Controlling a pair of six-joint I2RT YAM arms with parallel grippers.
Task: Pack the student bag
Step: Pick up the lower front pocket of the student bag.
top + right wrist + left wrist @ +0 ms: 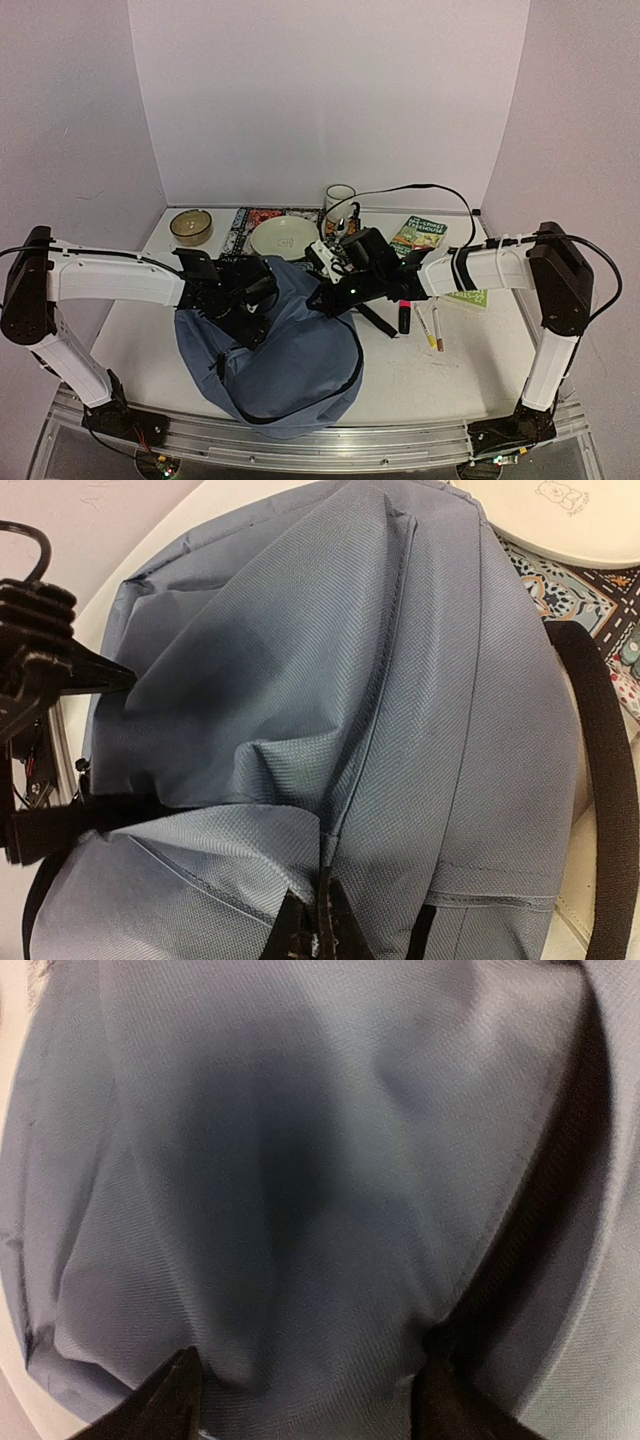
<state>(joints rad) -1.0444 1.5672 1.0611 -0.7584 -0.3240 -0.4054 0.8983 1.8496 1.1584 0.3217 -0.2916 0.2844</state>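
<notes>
The student bag (285, 360), a slate-blue fabric backpack, lies at the front of the table, left of the middle, and fills the left wrist view (300, 1160). My left gripper (250, 305) is at the bag's left top edge. Its jaws are wide apart, with fabric bulging between the two fingertips (175, 1400). My right gripper (326, 297) is at the bag's right top edge and is shut on a fold of bag fabric at a seam (322, 920). The right wrist view shows the bag (350, 680), one black strap (600, 740) and the left gripper's black fingers (85, 670).
Behind the bag are a tan bowl (190, 225), a patterned mat (245, 222), a cream plate (283, 238), a mug (340, 200) and a green book (418, 235). To the right lie a pink-and-black marker (404, 315) and two pens (432, 328). A black cable (420, 190) loops over the right arm.
</notes>
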